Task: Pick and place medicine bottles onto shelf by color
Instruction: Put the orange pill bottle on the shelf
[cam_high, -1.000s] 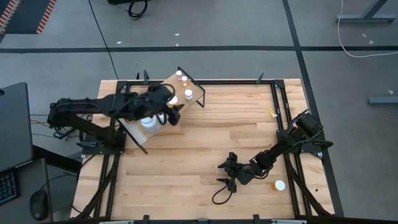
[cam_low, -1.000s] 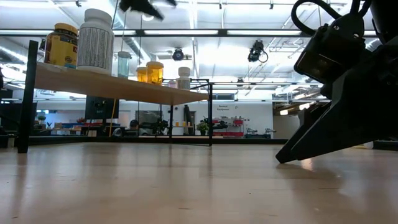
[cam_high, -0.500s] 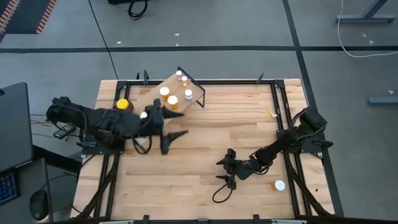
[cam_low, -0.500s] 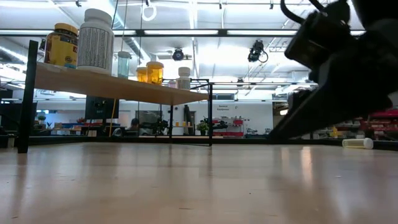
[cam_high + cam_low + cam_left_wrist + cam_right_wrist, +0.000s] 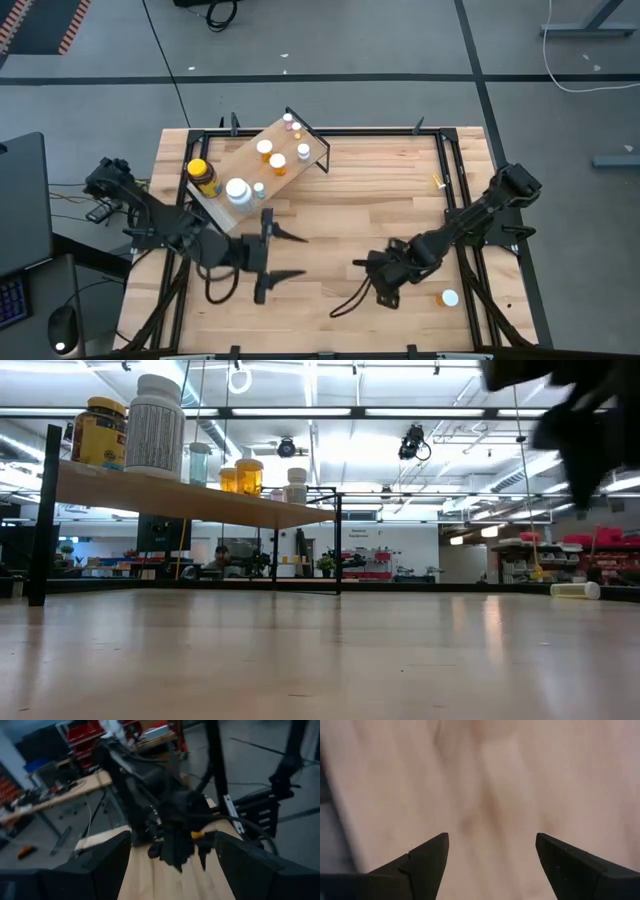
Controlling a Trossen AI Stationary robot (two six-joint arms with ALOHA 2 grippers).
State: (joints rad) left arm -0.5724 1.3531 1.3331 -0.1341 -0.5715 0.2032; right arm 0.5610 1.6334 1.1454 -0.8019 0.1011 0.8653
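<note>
The shelf stands at the far left of the table on its black frame. On it are an amber jar with a yellow lid, a large white bottle, a small clear bottle and orange vials. In the low view the same bottles stand upright along the shelf. One white-capped vial lies on its side on the table at the near right. My left gripper hovers open near the shelf's near side, holding nothing. My right gripper hangs open over bare table.
A small yellow object lies by the right rail. A black cable loop hangs below my right arm. The middle of the tabletop is bare wood. In the left wrist view my right arm stands ahead of the left fingers.
My left gripper has swung away from the shelf toward the table's near edge, rolling so that it points about level toward the right arm. My right gripper has risen off the table and tipped to point more steeply down. The bottles on the shelf have stayed put.
</note>
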